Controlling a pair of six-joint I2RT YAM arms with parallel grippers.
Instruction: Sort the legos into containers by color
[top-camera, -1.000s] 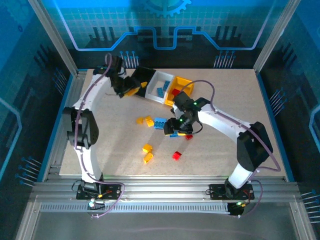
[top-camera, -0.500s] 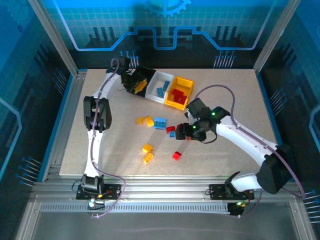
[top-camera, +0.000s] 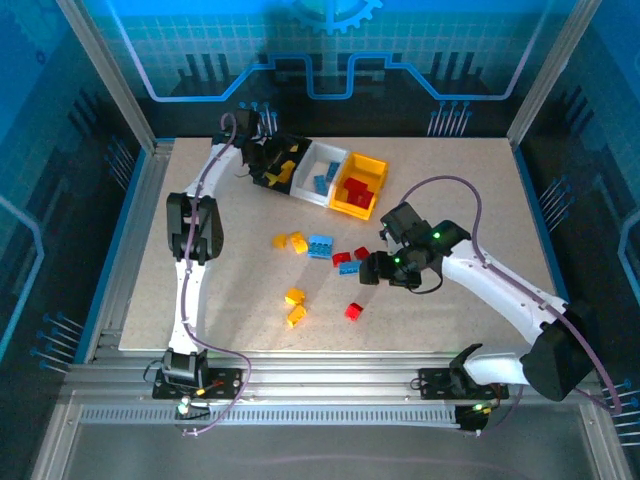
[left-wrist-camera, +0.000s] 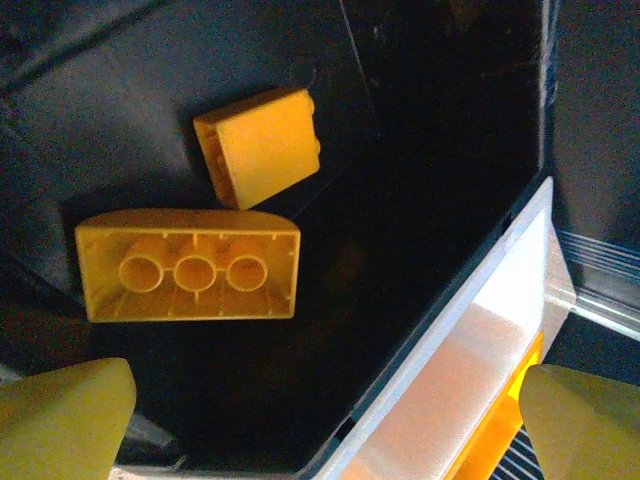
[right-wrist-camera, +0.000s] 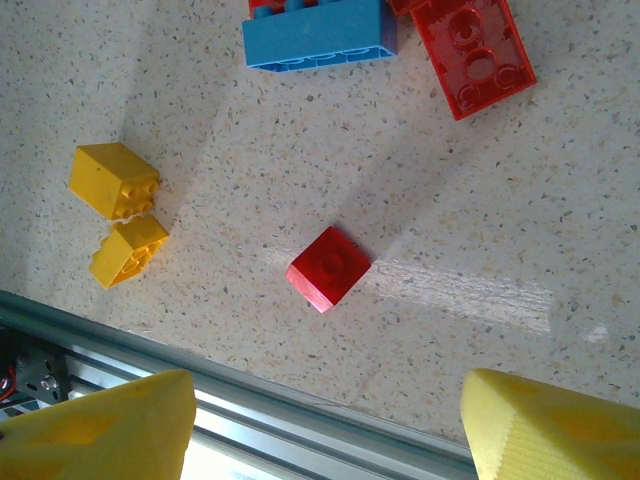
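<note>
Two legos (left-wrist-camera: 190, 263) inside the leftmost container (left-wrist-camera: 420, 150), others loose on the table (top-camera: 450, 180).

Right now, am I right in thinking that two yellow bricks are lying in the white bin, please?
Not quite: the two yellow bricks are lying in the black bin, not the white one. The left wrist view shows them on its dark floor, with the white bin alongside.

Cool blue light rims the enclosure while the pale surface (top-camera: 520, 190) sits evenly lit from above. In the right wrist view, a bright glare streak runs beside a sharply focused red brick (right-wrist-camera: 328, 268). The black bin (left-wrist-camera: 420, 150) reads dim, the white bin (left-wrist-camera: 480, 340) is blown out, and the left tool (left-wrist-camera: 320, 425) blurs at its fingertips (left-wrist-camera: 60, 420).
</note>
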